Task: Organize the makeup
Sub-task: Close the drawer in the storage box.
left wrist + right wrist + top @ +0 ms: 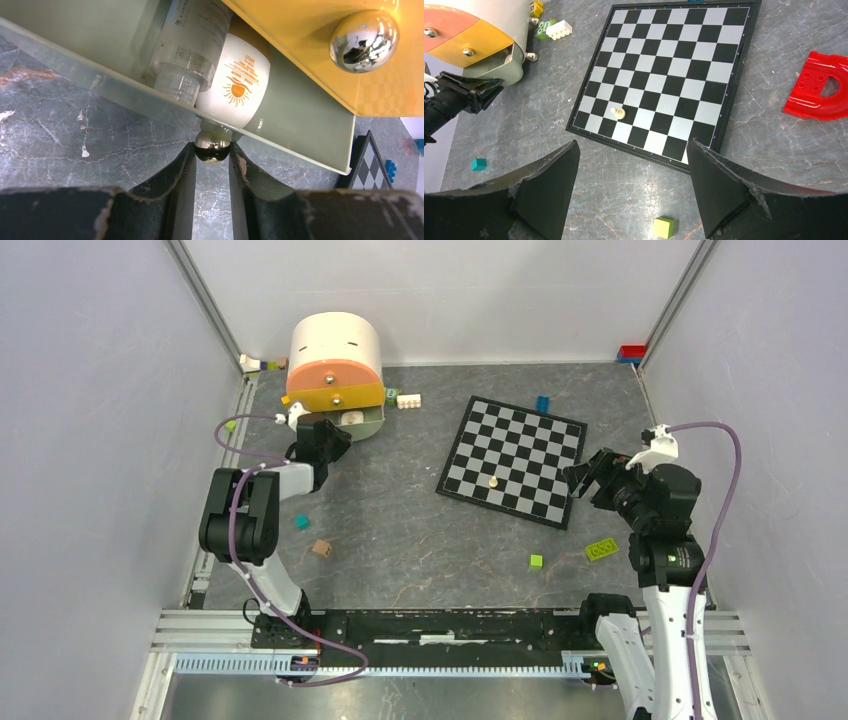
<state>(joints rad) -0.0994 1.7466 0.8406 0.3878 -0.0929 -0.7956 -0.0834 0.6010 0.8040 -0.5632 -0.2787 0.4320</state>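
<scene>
Left gripper (pixel 338 432) jaws narrow, parked at the front of the grey-green bottom drawer (pixel 366 423), which stands pulled out of the round white organizer (pixel 335 352) far left. Right gripper (pixel 582 472) wide and holding nothing, just beside the right edge of the chessboard (pixel 512 458). No loose makeup spotted on the table from above. Left wrist view: fingers hug the drawer's chrome knob (pixel 212 144) on both sides, pads look touching, so reads as a grip. Inside the drawer, a white tube with orange sun print (pixel 235 80) lies against a clear-capped bottle (pixel 186 70). Yellow drawer (pixel 300 60) above is shut. Right wrist view: jaws spread over bare tabletop near the board, white pawn (pixel 617 113) on it, red brick (pixel 819 90) at right, green cube (pixel 664 227) near. Step, judged: makeup is stowed and the drawer is due to be closed. Next move calls for a straight, level push on the knob toward the organizer without shoving the whole unit.
</scene>
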